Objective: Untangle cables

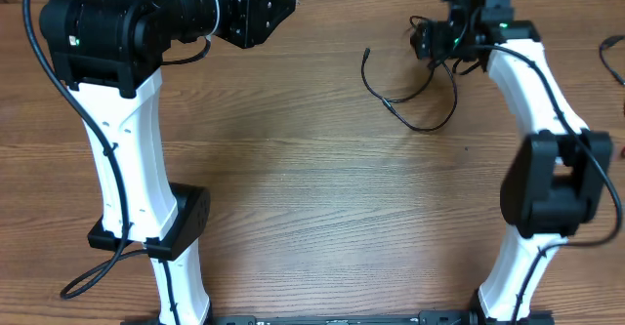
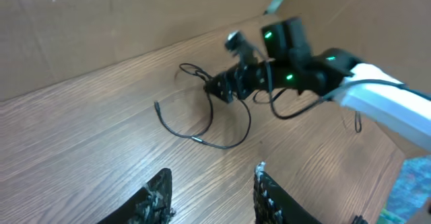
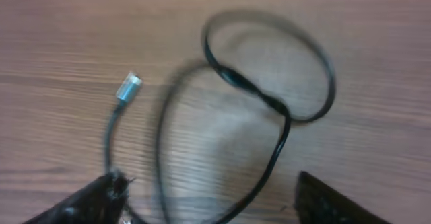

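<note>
The cables [image 1: 402, 118] are thin black strands lying in loose loops on the wooden table at the back right. One free end with a small plug [image 1: 366, 52] points away to the left. My right gripper [image 1: 427, 44] is open and low over the tangled end of the cables. In the right wrist view its fingers [image 3: 209, 194] straddle two strands, with a crossed loop [image 3: 277, 106] and a silver plug tip [image 3: 128, 86] ahead. My left gripper [image 1: 281, 8] is open and empty, high at the back left. Its wrist view [image 2: 210, 183] shows the cables [image 2: 199, 140] farther off.
The right arm's white links [image 1: 527, 81] stand just right of the cables. A brown wall [image 2: 101, 22] rises behind the table's far edge. Another dark cord [image 1: 610, 57] shows at the overhead view's right edge. The left arm's base [image 1: 166, 237] stands at the front left.
</note>
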